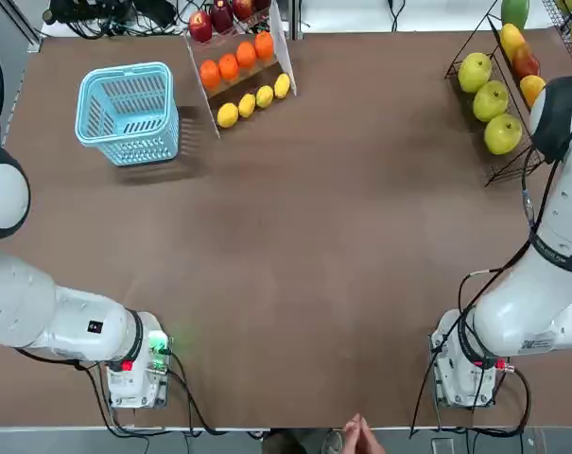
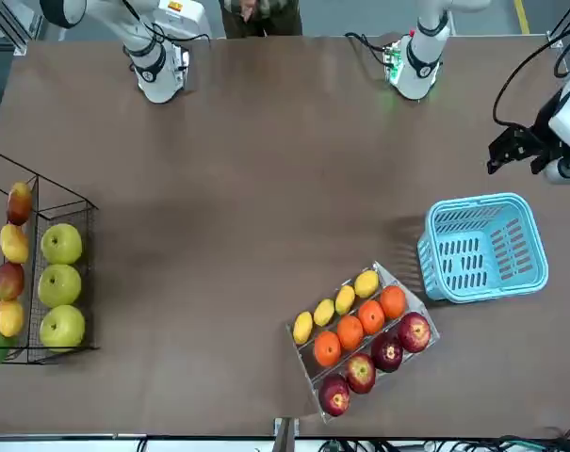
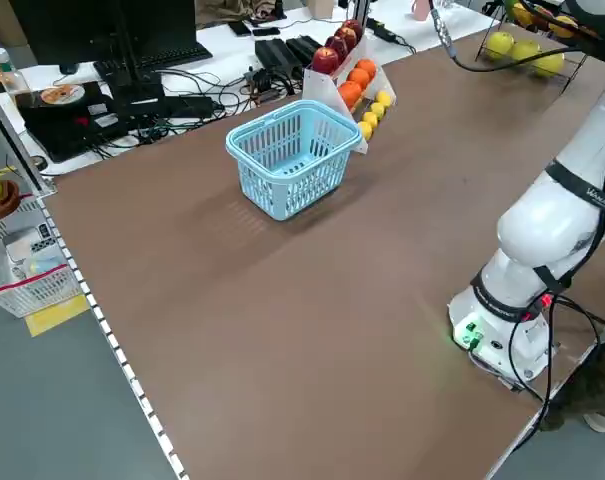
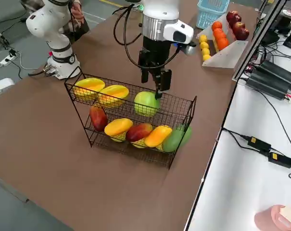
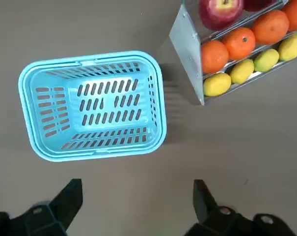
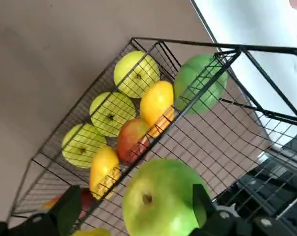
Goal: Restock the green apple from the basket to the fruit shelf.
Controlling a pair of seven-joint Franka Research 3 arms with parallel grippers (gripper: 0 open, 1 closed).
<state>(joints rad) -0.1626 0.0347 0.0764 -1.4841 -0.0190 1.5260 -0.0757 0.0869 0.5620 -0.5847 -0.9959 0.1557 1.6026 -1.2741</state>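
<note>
At the table's left, the left gripper [image 5: 137, 206] hovers wide open and empty near the empty basket [image 1: 128, 113]. Over at the fruit shelf [image 6: 187, 44], the right gripper [image 4: 159, 89] hangs spread, gripping nothing. The green apple [image 6: 160, 201] lies on the upper tier just beneath its fingers; a straight upward retreat should avoid nudging it.

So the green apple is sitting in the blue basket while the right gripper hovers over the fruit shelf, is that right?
Not quite. The basket is empty in the left wrist view. The green apple lies on the upper tier of the fruit shelf, below the right gripper, as the right side view shows.
</note>
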